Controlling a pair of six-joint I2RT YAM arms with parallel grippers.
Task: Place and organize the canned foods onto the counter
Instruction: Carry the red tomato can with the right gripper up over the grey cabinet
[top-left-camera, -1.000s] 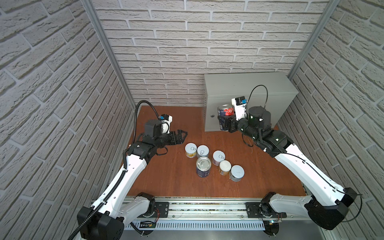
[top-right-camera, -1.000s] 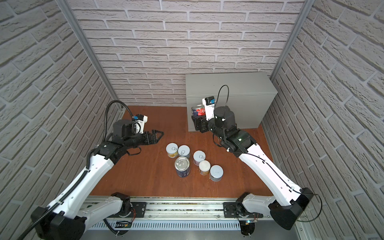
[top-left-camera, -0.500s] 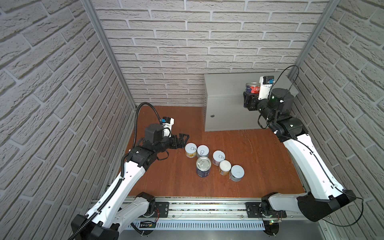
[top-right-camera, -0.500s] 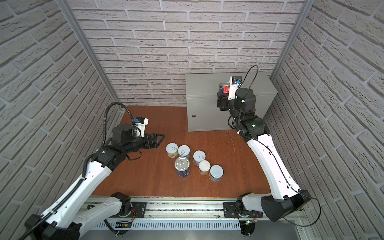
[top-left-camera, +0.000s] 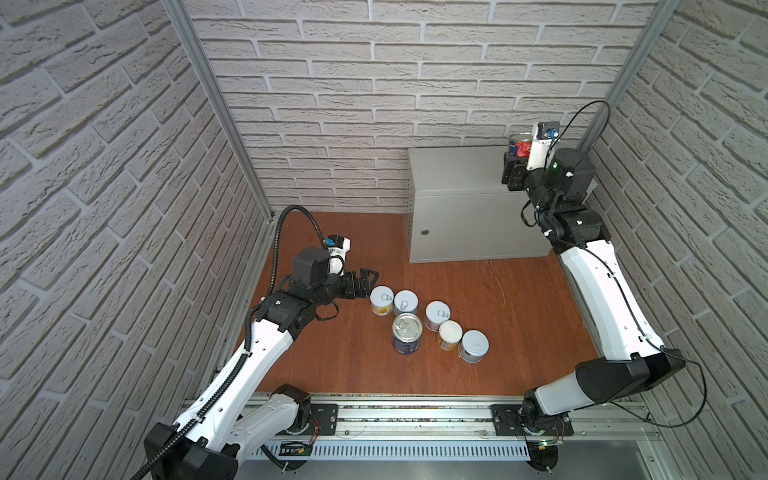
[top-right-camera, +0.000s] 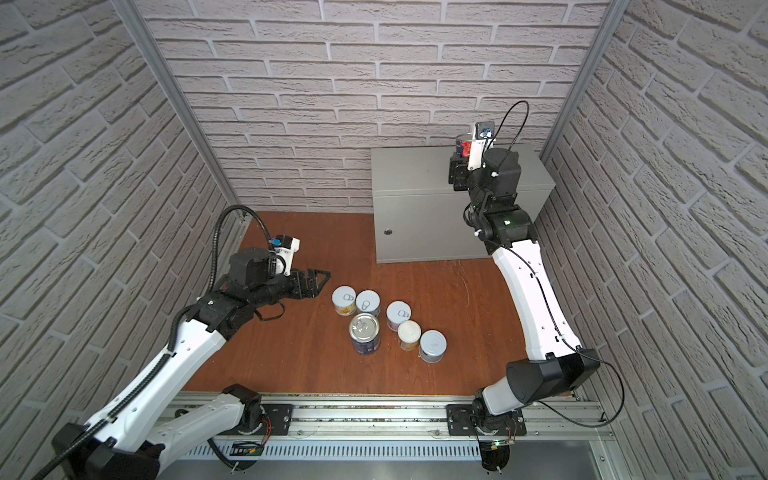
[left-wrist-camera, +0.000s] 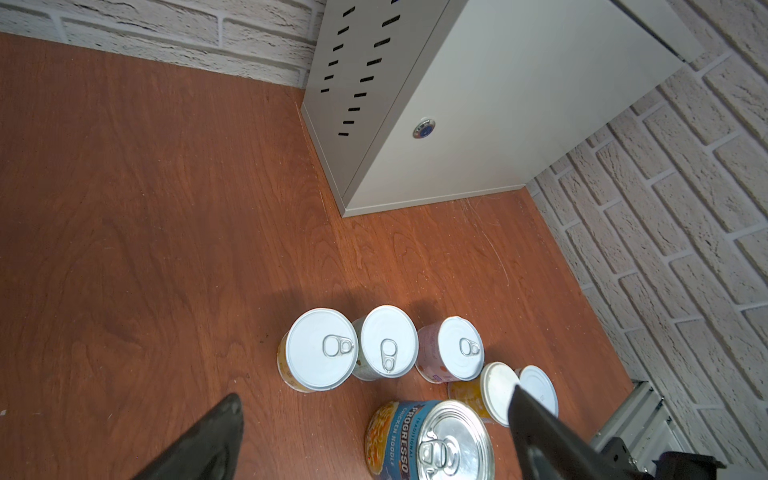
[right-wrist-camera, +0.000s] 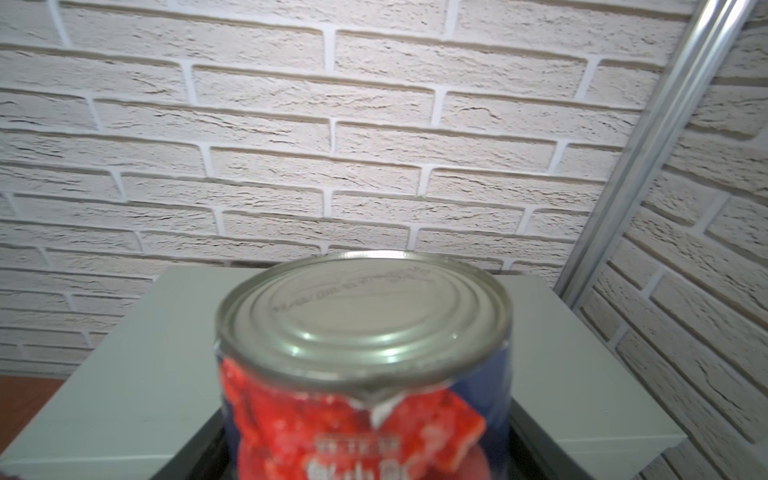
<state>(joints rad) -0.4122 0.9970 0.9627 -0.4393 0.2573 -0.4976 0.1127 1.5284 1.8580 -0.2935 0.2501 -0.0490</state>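
My right gripper (top-left-camera: 515, 162) (right-wrist-camera: 365, 451) is shut on a tall dark-blue can with a red label and silver top (top-left-camera: 519, 144) (top-right-camera: 462, 142) (right-wrist-camera: 365, 316). It holds the can upright over the right rear part of the counter (top-left-camera: 453, 178) (top-right-camera: 415, 178) (right-wrist-camera: 137, 374); I cannot tell whether the can touches the top. Several cans stand clustered on the wooden floor: yellow (top-left-camera: 381, 300) (left-wrist-camera: 320, 349), white (top-left-camera: 406, 302), pink (top-left-camera: 437, 314), orange (top-left-camera: 450, 334), grey (top-left-camera: 473, 345) and a taller blue one (top-left-camera: 407, 332) (left-wrist-camera: 432, 440). My left gripper (top-left-camera: 371, 284) (top-right-camera: 323, 284) (left-wrist-camera: 374, 395) is open and empty, raised above the floor to the left of the yellow can.
Brick walls close in on three sides, with an aluminium corner post (top-left-camera: 623, 75) right behind the counter's right end. The counter's door has a round lock (left-wrist-camera: 424, 126). A metal rail (top-left-camera: 415, 411) runs along the front edge of the floor.
The right arm has carried the blue can from in front of the counter's door up and rightward over its top. The left gripper has dropped lower and closer to the yellow can.
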